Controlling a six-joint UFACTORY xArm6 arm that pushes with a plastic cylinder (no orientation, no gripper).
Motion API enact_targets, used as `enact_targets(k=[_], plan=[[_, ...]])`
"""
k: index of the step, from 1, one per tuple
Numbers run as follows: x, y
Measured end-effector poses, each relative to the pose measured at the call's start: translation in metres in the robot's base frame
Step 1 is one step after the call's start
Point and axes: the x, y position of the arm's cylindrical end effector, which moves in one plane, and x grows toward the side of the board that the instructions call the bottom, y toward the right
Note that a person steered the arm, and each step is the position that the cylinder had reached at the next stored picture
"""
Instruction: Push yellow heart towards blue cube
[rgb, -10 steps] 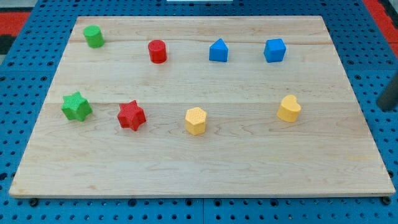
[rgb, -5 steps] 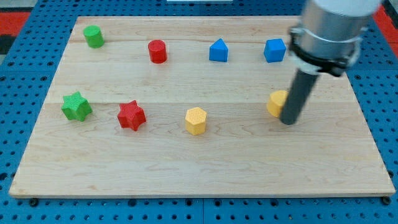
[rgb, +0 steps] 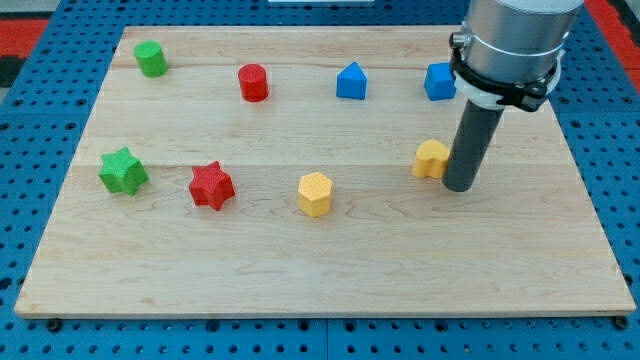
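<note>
The wooden board (rgb: 330, 270) filled most of the view, lying on a blue perforated table (rgb: 40, 60), and the arm's grey housing (rgb: 510, 40) came down from the view's top right, partly covering the blue cube (rgb: 437, 81). This rig carried no claw, so there was nothing to open or close; it ended in a dark rod whose lower end, my tip (rgb: 458, 187), rested on the board touching or just beside the right side of the yellow heart (rgb: 431, 158). The heart lay right of the board's centre, well below the blue cube and slightly to its left. Judged from that layout, contact on the heart's right flank would drive it towards the view's left, not up to the cube; doing the step well called for bringing the tip round to the heart's lower edge, slightly left of its middle, and pushing steadily upward and a little rightward so the block did not spin off the rod. The 6 other blocks sat clear of that path: a blue pentagon-like block (rgb: 351, 81), a red cylinder (rgb: 253, 82), a green cylinder (rgb: 151, 58), a green star (rgb: 123, 170), a red star (rgb: 211, 185) and a yellow hexagon (rgb: 315, 193).
</note>
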Motion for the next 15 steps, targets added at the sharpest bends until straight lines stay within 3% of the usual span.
enact_targets(k=[2,4,6,8,13,15], plan=[[-0.016,0.074],[-0.041,0.047],[-0.008,0.026],[-0.012,-0.037],[-0.093,-0.047],[-0.091,0.058]])
